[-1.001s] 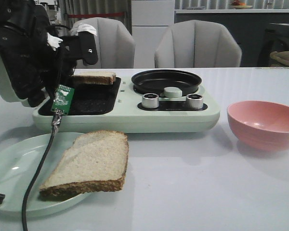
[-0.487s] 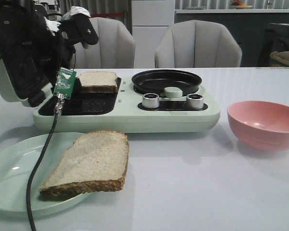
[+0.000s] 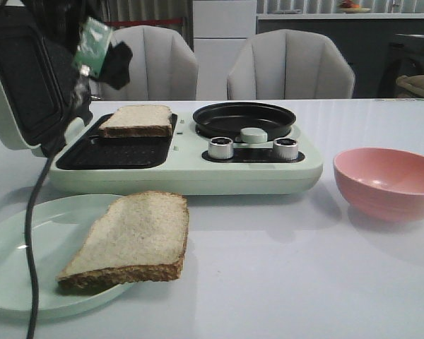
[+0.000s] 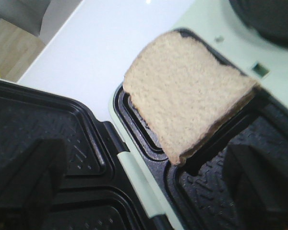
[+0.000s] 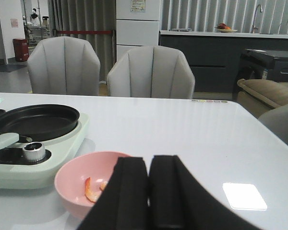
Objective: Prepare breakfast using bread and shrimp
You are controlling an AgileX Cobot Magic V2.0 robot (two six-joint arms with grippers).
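Note:
One bread slice [image 3: 136, 120] lies flat at the far end of the black grill tray [image 3: 113, 152] of the pale green breakfast maker; it also shows in the left wrist view [image 4: 187, 96]. The second slice [image 3: 131, 239] lies on a pale green plate [image 3: 21, 247] in front. My left gripper [image 4: 144, 191] is open and empty, raised above the tray and its open lid [image 3: 21, 85]. My right gripper [image 5: 149, 191] is mostly closed, just behind a pink bowl [image 5: 81, 184] that holds orange shrimp [image 5: 90, 189].
The breakfast maker has a black round pan [image 3: 244, 119] and two metal knobs [image 3: 220, 147] on its right half. The pink bowl [image 3: 389, 180] stands at the right. The left arm's cable [image 3: 34, 233] hangs over the plate. Grey chairs stand behind the table.
My left gripper let go of the bread slice on the grill tray and rose up and away to the left. The slice now lies flat. The right arm has not moved.

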